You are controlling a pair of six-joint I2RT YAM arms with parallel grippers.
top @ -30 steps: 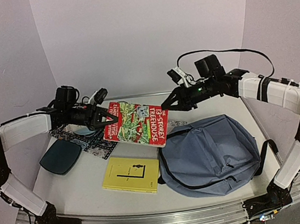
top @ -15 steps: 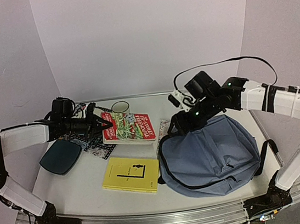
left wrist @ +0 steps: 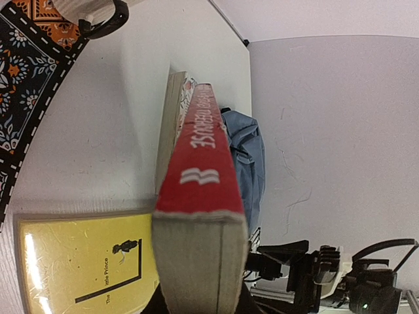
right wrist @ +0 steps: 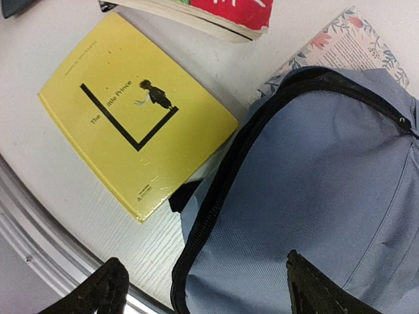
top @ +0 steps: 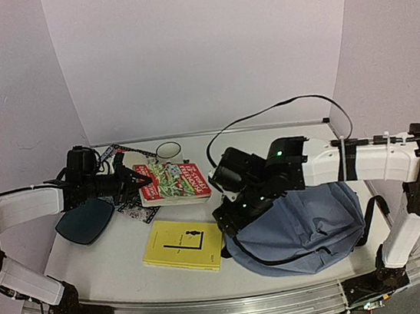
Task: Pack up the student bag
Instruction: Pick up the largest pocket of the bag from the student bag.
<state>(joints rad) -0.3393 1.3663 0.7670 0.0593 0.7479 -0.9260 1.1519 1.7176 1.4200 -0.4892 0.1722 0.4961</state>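
Note:
The student bag (top: 304,226) lies flat at the right, blue-grey, with a dark zipper along its left edge (right wrist: 216,203). My right gripper (top: 227,215) hovers open just above that edge, its fingertips (right wrist: 101,291) spread wide with nothing between them. A red-covered book (top: 173,183) is held low over the table at the back left, my left gripper (top: 144,183) shut on its left end. In the left wrist view its red spine (left wrist: 200,154) runs away from the gripper (left wrist: 200,306). A yellow book (top: 184,244) lies flat beside the bag's left edge.
A dark teal tray (top: 85,222) sits at the left, with a patterned cloth (top: 135,208) beside it. A white mug (top: 168,151) stands at the back. A floral notebook (right wrist: 347,42) sticks out from under the bag's far corner. The table's metal front rail (top: 215,311) is near.
My right gripper let go of the red book, opened wide and swung down to the bag's left edge. The left gripper drew the book left and lowered it.

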